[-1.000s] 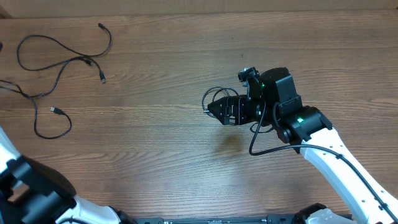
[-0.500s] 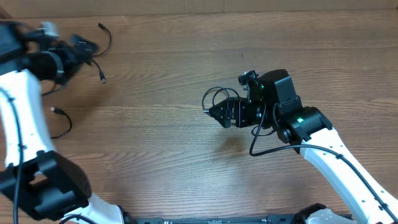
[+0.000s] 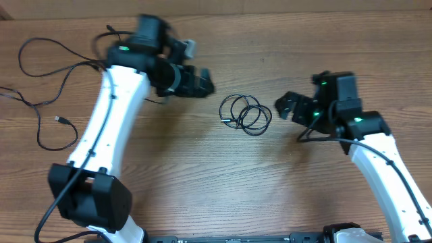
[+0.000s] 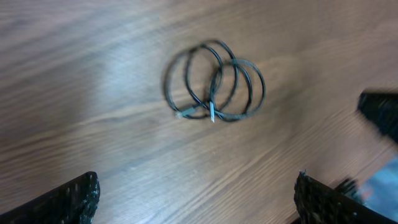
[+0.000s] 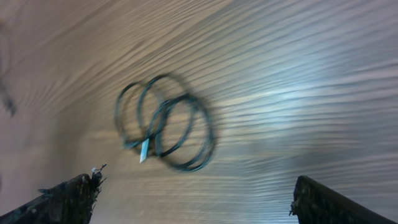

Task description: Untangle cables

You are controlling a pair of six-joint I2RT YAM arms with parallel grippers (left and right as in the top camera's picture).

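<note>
A coiled cable [image 3: 246, 113] lies on the table [image 3: 202, 175] between the left end effector [image 3: 202, 84] and the right end effector [image 3: 287, 104]; loose cables [image 3: 61, 74] lie far left.

I am scanning all three views and finding nothing legible: no lettering, number, label or brand mark is showing on the coiled cable [image 3: 246, 113] or on the wooden table [image 3: 202, 185].

Left tool [image 3: 205, 86] and right tool [image 3: 285, 106] face inward, both spread wide.
</note>
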